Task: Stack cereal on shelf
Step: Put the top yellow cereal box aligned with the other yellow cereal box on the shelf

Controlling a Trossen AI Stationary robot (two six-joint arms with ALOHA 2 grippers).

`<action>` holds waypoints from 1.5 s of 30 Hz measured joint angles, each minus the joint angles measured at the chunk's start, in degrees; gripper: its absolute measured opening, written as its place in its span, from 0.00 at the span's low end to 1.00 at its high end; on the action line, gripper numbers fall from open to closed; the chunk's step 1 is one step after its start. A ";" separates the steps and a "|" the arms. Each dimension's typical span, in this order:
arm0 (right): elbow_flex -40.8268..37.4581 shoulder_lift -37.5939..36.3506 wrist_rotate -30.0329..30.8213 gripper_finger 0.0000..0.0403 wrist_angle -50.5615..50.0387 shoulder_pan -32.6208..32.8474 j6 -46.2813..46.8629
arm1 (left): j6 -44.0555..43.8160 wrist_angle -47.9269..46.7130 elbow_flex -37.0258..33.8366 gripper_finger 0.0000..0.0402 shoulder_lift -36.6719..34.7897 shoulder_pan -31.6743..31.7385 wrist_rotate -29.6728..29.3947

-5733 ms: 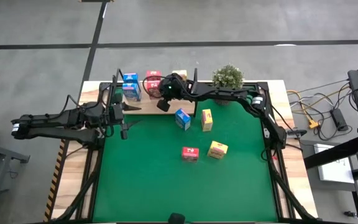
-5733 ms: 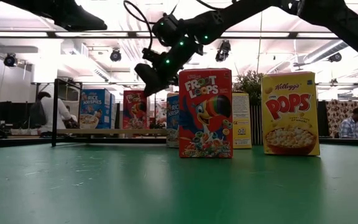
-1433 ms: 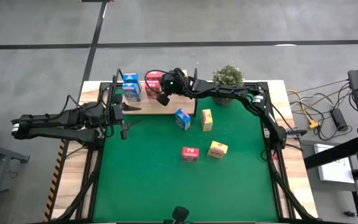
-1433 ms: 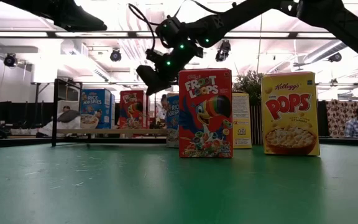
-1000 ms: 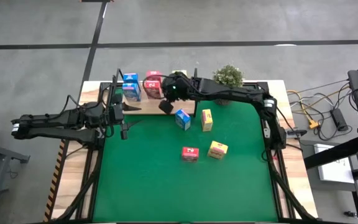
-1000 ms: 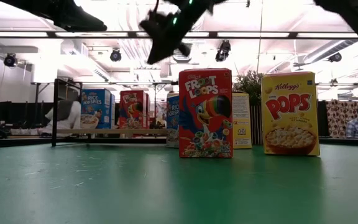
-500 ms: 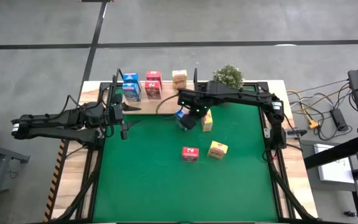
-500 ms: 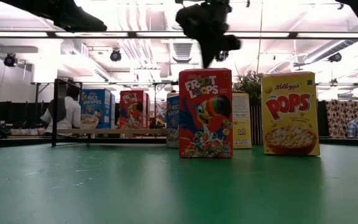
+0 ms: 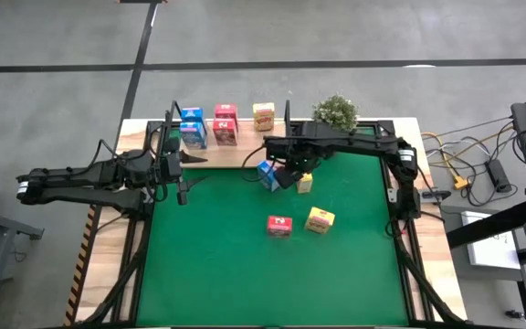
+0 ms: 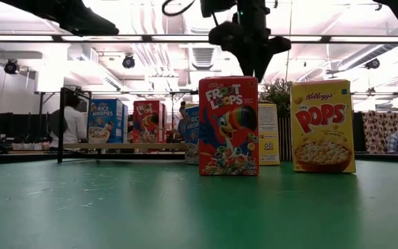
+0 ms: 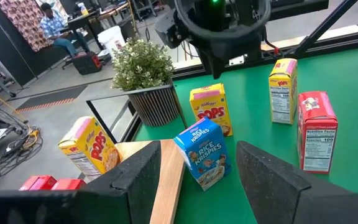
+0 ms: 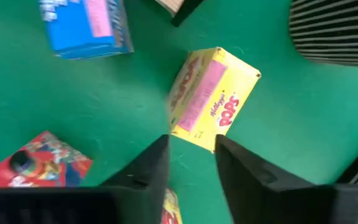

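Since earlier, the right pincer [image 9: 290, 176] swung off the shelf [image 9: 236, 156], fingers parted, half-hiding a yellow box [image 12: 211, 99].

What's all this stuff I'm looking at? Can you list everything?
Small blue cereal boxes: three, blue; two on shelf, one on mat.
Small pink-red cereal boxes: three, pink-red; two on shelf, one on mat.
Small yellow cereal boxes: three, yellow; one on shelf, two on mat.
Light wooden shelf: one, tan; table's far edge.
Potted plant: one, green; far right.
Mat: one, green; covering table.
People: at least two, in the room behind.
Left gripper: open, beside shelf.
Right gripper: open, over a yellow box.
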 joint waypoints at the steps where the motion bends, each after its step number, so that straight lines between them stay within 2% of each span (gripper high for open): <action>1: -0.54 0.00 0.66 0.36 0.01 0.00 0.34 | 0.00 -0.07 0.00 0.48 0.00 0.00 0.00; 9: -5.07 0.00 2.62 0.63 2.19 -0.41 1.86 | 0.21 -0.40 0.00 0.48 0.00 0.00 0.00; 15: -9.21 0.02 2.63 0.72 5.45 -0.42 2.65 | 0.24 -0.40 0.00 0.48 0.00 0.00 0.00; 19: -12.06 0.02 2.72 0.73 9.89 -0.76 1.66 | 0.24 -0.40 0.00 0.48 0.00 0.00 0.00; 22: -13.33 -0.11 3.06 0.69 10.97 -1.05 1.57 | 0.26 -0.37 0.00 0.48 0.00 0.00 0.00; 28: -13.90 -0.20 3.45 0.55 11.02 -1.39 1.55 | 0.26 -0.36 0.00 0.48 0.00 0.00 0.02; 34: -13.99 -0.13 6.75 0.44 11.56 -1.42 0.71 | 0.26 -0.35 0.00 0.48 0.00 -0.02 0.02; 38: -13.85 -0.20 6.71 0.46 11.51 -1.42 0.65 | 0.26 -0.35 0.01 0.48 0.00 -0.02 0.02; 45: -12.76 -0.48 6.40 0.62 10.23 -1.87 -0.22 | 0.26 -0.35 0.02 0.48 0.00 -0.02 0.02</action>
